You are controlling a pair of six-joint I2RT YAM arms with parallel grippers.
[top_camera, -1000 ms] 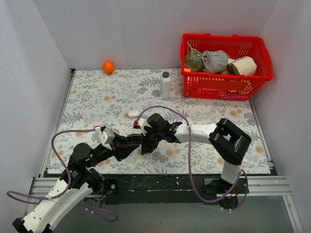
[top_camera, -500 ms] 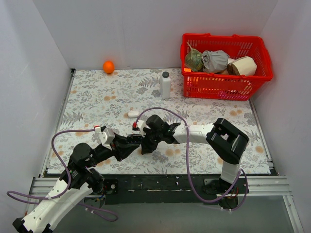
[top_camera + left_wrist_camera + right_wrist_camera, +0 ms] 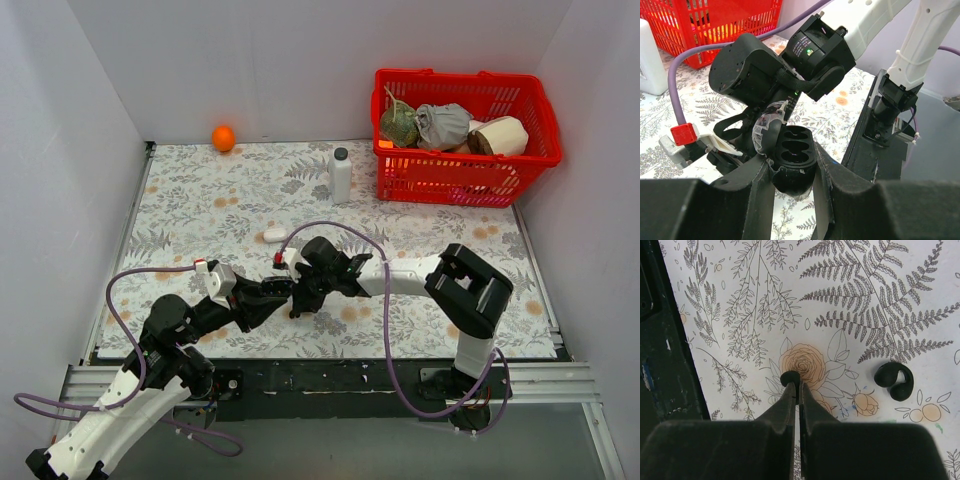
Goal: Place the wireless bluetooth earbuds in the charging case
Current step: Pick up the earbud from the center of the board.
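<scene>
Spanning the floral tablecloth [image 3: 200, 200], both arms meet near its front edge. The left gripper [image 3: 790, 172] clamps the charging case [image 3: 792, 150], lid open, sockets apparently empty. The right gripper [image 3: 796, 390], half open a second ago, has now pinched shut on a black earbud [image 3: 789, 378]. A second earbud [image 3: 895, 381] lies nearby on the cloth. Insertion likely comes next.

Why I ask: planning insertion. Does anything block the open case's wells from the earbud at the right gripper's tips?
Nothing visible does. The charging case, clamped in the left gripper, has its lid open and wells bare; the earbud is exposed.
</scene>
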